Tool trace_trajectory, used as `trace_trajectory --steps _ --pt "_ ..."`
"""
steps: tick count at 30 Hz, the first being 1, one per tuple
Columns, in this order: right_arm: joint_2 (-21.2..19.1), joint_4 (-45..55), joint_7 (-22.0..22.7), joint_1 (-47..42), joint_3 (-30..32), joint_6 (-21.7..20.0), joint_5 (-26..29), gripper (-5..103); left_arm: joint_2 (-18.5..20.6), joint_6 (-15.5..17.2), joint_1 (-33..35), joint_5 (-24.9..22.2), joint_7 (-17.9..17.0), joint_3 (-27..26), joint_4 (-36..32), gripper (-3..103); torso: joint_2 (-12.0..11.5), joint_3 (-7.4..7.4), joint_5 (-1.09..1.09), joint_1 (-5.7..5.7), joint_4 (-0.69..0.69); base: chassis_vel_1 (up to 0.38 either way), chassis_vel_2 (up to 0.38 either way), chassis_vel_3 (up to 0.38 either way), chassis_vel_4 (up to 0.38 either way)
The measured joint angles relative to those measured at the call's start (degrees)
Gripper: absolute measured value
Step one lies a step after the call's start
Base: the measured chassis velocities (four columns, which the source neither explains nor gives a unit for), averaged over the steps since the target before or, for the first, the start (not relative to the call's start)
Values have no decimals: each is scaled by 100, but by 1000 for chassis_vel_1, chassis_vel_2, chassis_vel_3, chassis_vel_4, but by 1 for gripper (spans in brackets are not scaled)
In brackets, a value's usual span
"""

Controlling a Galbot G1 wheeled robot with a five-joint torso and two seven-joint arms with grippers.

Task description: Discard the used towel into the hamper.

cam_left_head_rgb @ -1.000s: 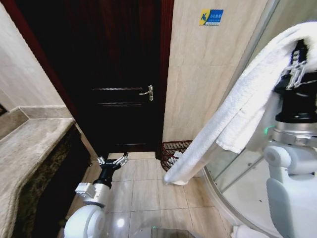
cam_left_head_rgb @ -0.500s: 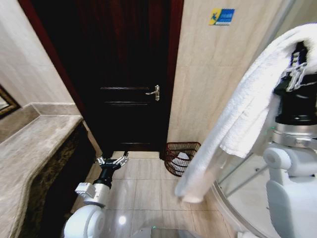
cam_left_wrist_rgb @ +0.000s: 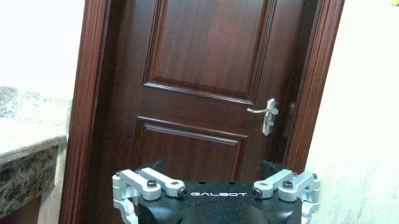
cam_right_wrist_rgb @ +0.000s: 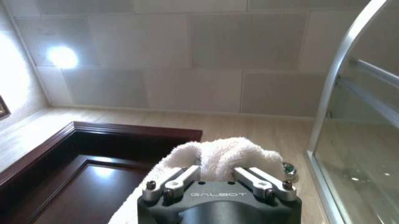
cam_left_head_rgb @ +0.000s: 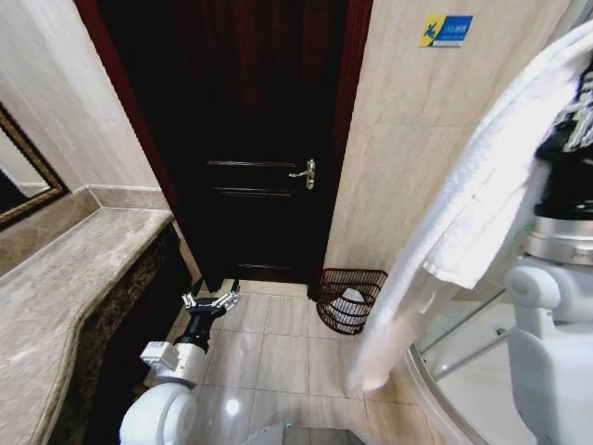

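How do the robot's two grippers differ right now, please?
The right gripper is raised high and shut on the white towel, which hangs down from it; the left gripper is held low over the floor tiles, open and empty. The right one points up toward the ceiling, while the left one faces the dark door. Both are the same dark Galbot design.

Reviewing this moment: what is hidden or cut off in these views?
- Right gripper: in the right wrist view its fingertips are buried in the towel; in the head view the picture edge cuts it.
- Hamper: something white lies inside, too small to identify in the head view.
- Left gripper: the left wrist view's bottom edge cuts off its body.
- Towel's upper end: cut by the head view's right edge.
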Motion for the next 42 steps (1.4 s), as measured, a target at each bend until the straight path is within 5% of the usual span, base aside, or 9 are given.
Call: trace_trajectory --steps 25,42 --pt "-225 -1533 -165 2483 -1003 90 197 7 0 0 1 0 0 0 0 100 0 -1 -1 -1 0 -48 52 44 -43" --pt "482 -3617 -498 4586 -1689 680 -430 7 0 0 0 0 0 0 0 100 -2 2 2 3 1 0 0 0 0"
